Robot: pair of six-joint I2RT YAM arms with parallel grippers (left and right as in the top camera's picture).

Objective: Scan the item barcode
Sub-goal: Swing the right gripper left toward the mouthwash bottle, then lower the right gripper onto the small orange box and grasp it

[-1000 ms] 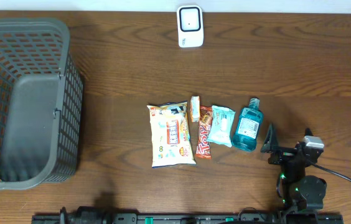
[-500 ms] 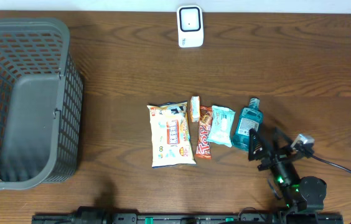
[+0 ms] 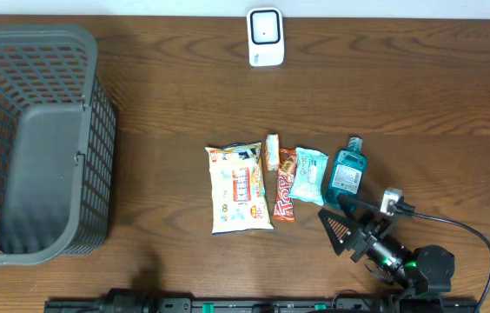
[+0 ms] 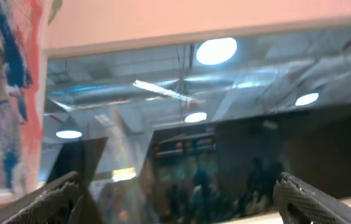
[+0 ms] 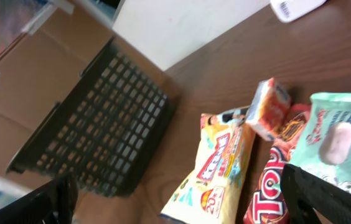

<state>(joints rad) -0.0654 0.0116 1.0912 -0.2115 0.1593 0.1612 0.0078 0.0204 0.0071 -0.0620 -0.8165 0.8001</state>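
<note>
Finding 1, position. The right gripper (image 3: 336, 233) hung low near the 6 o'clock edge of the brown wooden table (image 3: 419, 96), fingers spread wide and holding nothing. The left gripper (image 4: 185, 200) was also spread wide and empty. Its wrist view showed only ceiling lights, so the right arm was judged the nearer to the goods.

Finding 2, relation. Five items lay in a row just beyond the right fingers:
- the blue clear plastic mouthwash bottle (image 3: 347, 178) at 12 o'clock, nearest;
- the pale teal soft wipes pack (image 3: 310, 176) at 11 o'clock;
- the red and orange candy bar wrapper (image 3: 286, 196) at 10 o'clock;
- the small orange and white carton (image 3: 272, 151), beyond the candy bar;
- the large yellow and white snack bag (image 3: 241, 200), farthest, between 9 and 10 o'clock.

Each had its long axis running roughly 12 to 6. The fingers opened toward 10 o'clock. Which item was intended could not be told.

Finding 3, appearance. All five lay flat, label up. No barcode showed on any upper face, so a turn in hand was judged likely.

Finding 4, surroundings. The white rounded barcode scanner (image 3: 265, 36) stood at the 12 o'clock edge, well apart from the row. The grey plastic lattice basket (image 3: 97, 130) sat at 9 o'clock.
</note>
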